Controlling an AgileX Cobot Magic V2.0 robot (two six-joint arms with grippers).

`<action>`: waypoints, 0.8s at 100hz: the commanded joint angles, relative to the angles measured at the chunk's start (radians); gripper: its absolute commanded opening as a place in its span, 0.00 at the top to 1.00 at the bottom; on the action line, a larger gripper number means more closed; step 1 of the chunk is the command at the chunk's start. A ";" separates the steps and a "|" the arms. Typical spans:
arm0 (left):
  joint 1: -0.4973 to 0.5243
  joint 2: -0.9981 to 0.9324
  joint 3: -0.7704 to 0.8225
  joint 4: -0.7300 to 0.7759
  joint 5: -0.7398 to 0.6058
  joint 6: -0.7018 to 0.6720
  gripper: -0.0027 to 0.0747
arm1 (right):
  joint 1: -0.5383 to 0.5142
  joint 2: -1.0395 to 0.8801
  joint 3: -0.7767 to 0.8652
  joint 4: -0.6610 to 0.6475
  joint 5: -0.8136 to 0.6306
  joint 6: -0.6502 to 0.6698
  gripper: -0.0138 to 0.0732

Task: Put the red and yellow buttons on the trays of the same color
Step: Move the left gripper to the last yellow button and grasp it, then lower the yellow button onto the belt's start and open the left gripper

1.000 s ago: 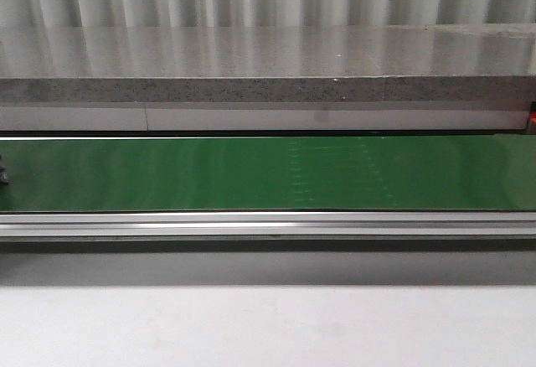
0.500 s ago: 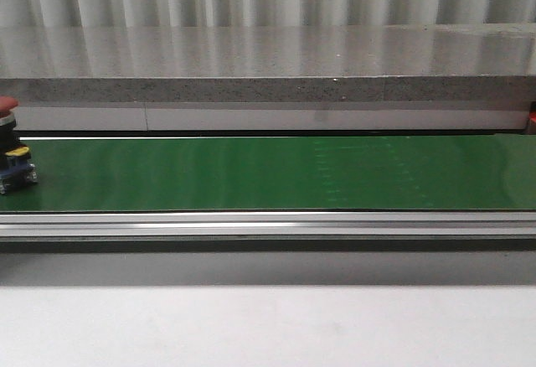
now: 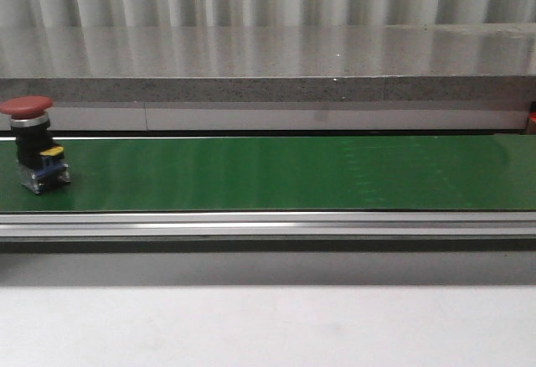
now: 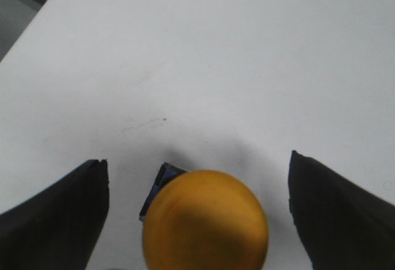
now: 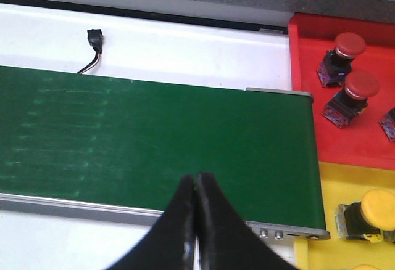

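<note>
Jaws of the left gripper [image 4: 197, 220] stand spread wide, one dark finger [image 4: 55, 214] on each side of a yellow button [image 4: 205, 220] that sits between them on the white worktop [image 4: 216, 54]; the fingers do not touch it, and a bit of its blue base shows beside the domed cap. Jaws of the right gripper [image 5: 196, 220] are pressed together with nothing between them, above the near edge of the green belt [image 5: 154, 134].

On the front view a red button [image 3: 33, 142] stands upright on the belt at its far left end, red mushroom cap on top, black body, blue and yellow block at the base.

On the right wrist view a red tray [image 5: 345, 85] lies just past the belt's end, with two red buttons [image 5: 342, 57] on it and the edge of a third. Beside it a yellow tray [image 5: 333, 190] carries a yellow-capped button [image 5: 367, 214].
</note>
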 commanded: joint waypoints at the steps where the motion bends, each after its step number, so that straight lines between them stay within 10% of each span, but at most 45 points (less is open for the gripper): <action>1: 0.003 -0.050 -0.034 -0.014 -0.039 -0.005 0.29 | 0.003 -0.004 -0.026 0.001 -0.059 -0.007 0.92; 38: -0.004 -0.085 -0.034 -0.012 0.031 -0.005 0.99 | 0.003 -0.004 -0.026 0.001 -0.059 -0.007 0.92; 80: -0.052 -0.378 -0.030 -0.013 0.144 -0.005 0.99 | 0.003 -0.004 -0.026 0.001 -0.059 -0.007 0.92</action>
